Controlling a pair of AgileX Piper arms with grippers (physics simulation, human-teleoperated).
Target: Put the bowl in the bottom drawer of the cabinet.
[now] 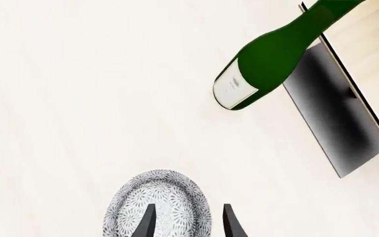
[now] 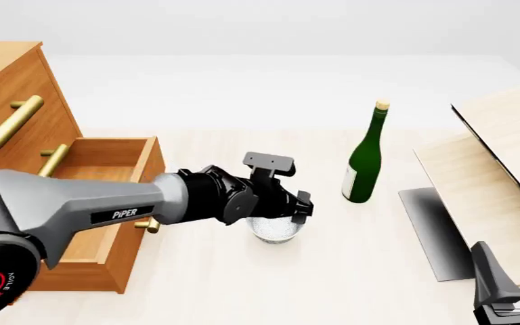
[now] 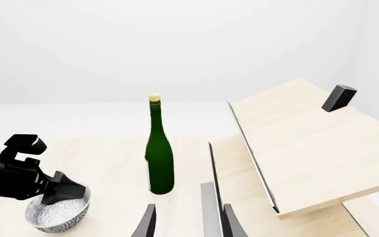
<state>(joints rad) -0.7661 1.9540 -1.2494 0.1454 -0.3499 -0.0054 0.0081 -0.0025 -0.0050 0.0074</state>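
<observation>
Front view: left tool (image 2: 283,218) is lowered over the bowl (image 2: 275,230) on the desk (image 2: 332,271), fingers spread astride its rim, not yet pinching. Step in hand: grasping. Next: close, lift, carry to the open bottom drawer (image 2: 106,203). Right tool (image 2: 513,274) idle, spread.

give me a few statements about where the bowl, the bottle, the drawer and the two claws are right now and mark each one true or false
1. The bowl sits on the table. True.
2. The bottom drawer is shut. False: it is pulled open.
3. The green bottle lies on its side. False: it stands upright.
4. The left claw is at the bowl's rim, fingers open. True.
5. The right claw holds the bottle. False: it is open, holding nothing.
6. The bowl is inside the cabinet. False: it is outside, beside the open drawer.
</observation>
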